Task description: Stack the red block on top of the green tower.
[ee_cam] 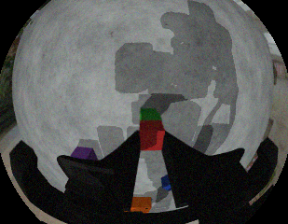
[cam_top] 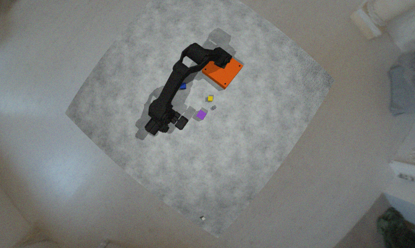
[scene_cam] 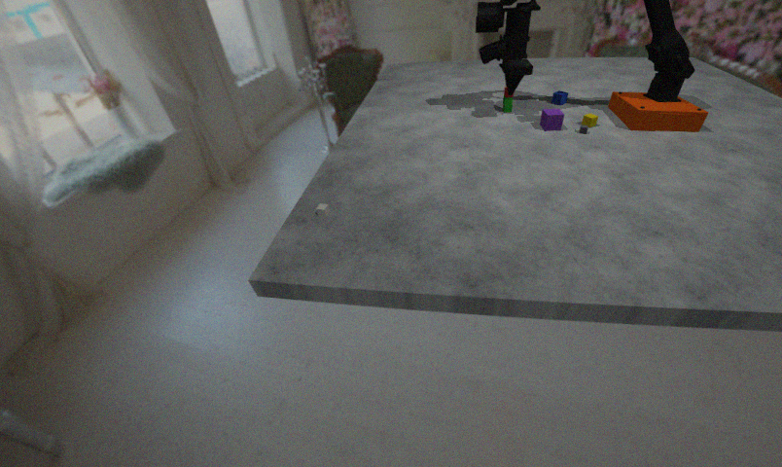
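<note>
So the claw [scene_cam: 507,90] is clamped on the red block [ee_cam: 151,134], pointing straight down, and it's parked right over the green tower [scene_cam: 507,104]. In the exterior view you only catch a sliver of red poking out at the tips, sitting directly above the green, and honestly it's too small there to say whether red is touching green or hanging just above it. The wrist view helps a bit: the red block sits pinched between the two dark fingers, and the green top peeks out just past its far edge, so the two look lined up pretty closely. The tower stands upright on the grey mottled surface [scene_cam: 499,220], toward the far left of the cluster of stuff. To its right and a little nearer is the purple block [scene_cam: 551,119], then the yellow block [scene_cam: 589,120] with a tiny grey cube [scene_cam: 583,129] just beside it on the near side. The blue block [scene_cam: 559,96] sits farther back, between the tower and the orange base plate [scene_cam: 657,112] where the arm is mounted at the far right. From the top view the arm [cam_top: 173,89] covers the tower completely, so nothing useful there for the stack itself. There's also a small white cube [scene_cam: 321,208] way off by the near left edge of the surface, well apart from everything else.
</note>
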You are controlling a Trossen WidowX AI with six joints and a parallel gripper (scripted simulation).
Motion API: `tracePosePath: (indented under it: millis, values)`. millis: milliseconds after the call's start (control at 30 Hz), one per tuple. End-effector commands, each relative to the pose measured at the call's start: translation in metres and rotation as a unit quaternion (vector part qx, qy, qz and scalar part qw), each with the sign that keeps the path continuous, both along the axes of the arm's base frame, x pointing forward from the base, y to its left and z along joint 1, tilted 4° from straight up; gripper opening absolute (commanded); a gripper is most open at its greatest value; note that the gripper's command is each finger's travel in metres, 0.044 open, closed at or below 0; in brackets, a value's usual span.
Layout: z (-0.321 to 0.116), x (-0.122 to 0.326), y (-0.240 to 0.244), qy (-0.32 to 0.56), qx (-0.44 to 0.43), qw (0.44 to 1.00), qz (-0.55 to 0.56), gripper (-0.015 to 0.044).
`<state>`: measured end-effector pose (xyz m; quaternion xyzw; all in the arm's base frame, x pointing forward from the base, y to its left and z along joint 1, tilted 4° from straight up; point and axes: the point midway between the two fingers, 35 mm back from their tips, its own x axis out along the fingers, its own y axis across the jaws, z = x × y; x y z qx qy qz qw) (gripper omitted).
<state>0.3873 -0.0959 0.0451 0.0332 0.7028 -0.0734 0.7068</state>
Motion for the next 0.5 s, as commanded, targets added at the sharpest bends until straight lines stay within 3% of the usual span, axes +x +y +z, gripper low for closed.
tracePosePath:
  millis: [0,433,467]
  values:
    - [0.0001,0.0004,-0.001,-0.002,-0.003,1.0,0.002,0.0]
    - [0.005,0.0005,-0.0007,-0.002,-0.003,1.0,0.002,0.0]
    - [0.0002,-0.0002,-0.0001,0.0,0.0,1.0,0.0,0.0026]
